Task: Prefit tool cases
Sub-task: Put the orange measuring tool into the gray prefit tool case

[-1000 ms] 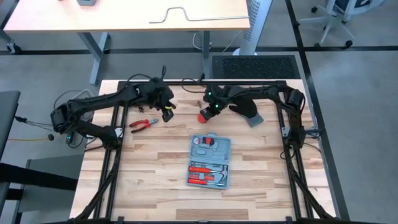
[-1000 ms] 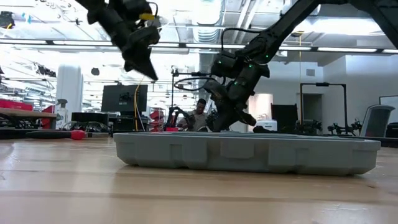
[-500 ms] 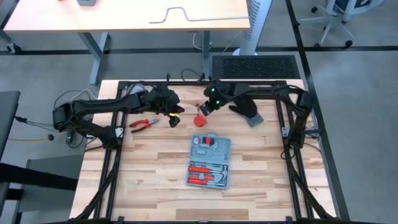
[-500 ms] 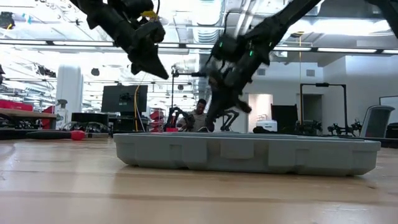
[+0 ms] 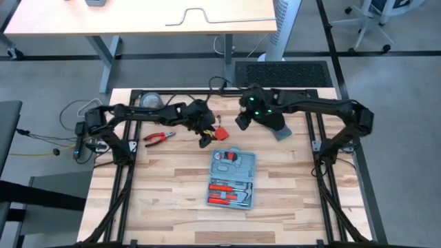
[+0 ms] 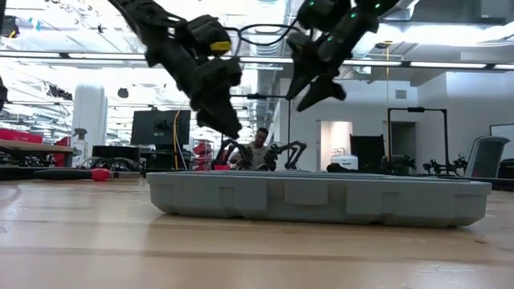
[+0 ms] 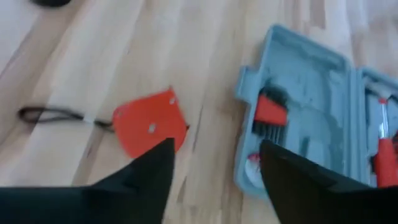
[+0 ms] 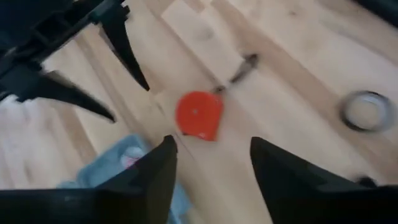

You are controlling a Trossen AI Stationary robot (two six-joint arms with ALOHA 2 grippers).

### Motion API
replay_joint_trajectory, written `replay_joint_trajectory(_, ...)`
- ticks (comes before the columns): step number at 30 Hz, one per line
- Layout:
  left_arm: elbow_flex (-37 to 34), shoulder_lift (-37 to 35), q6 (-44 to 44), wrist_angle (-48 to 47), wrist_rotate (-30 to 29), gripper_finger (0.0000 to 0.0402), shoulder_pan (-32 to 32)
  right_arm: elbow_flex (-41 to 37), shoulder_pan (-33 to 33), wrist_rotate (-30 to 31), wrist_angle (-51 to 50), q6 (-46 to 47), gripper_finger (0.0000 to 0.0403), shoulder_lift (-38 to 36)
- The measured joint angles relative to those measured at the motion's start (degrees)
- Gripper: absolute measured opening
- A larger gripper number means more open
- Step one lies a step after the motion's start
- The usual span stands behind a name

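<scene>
Left pincer (image 5: pixel 204 141), fingers apart, has moved right beside the red tag (image 5: pixel 221 132); right pincer (image 5: pixel 242 122), also apart, has pulled back from it. Tool case (image 5: pixel 233 178) unchanged.

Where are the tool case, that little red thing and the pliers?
tool case (image 5: pixel 232 178): high view, on the middle of the open case.
red thing (image 7: pixel 151 127): left wrist view, on its flat red face.
pliers (image 5: pixel 159 138): high view, on the red handles.
</scene>
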Motion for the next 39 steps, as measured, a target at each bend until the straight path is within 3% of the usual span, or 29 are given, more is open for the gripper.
replay_joint_trajectory(6, 7.43, 4.52, -1.15, -2.52, 0.87, 0.0276, 1.15, -11.32, 1.04, 4.03, 2.6, 4.71, 0.0239, -10.61)
replay_joint_trajectory(14, 10.21, 9.41, 0.87, -4.98, -9.19, 0.0283, 0.86, -24.38, 2.76, 4.22, 11.16, 13.47, 0.0239, -22.88)
replay_joint_trajectory(17, 10.19, 11.0, 1.23, -4.98, -12.47, 0.0284, 0.52, -25.48, 3.14, 4.44, 10.86, 13.82, 0.0239, -23.79)
replay_joint_trajectory(27, 10.21, 15.91, -2.7, -3.24, -9.93, 0.0284, 0.36, -25.5, 2.55, 4.68, 9.35, 10.98, 0.024, -23.33)
replay_joint_trajectory(39, 13.44, 15.95, -6.3, -3.17, -9.83, 0.0284, 0.26, -25.5, 2.36, 4.79, 9.46, 8.19, 0.024, -23.13)
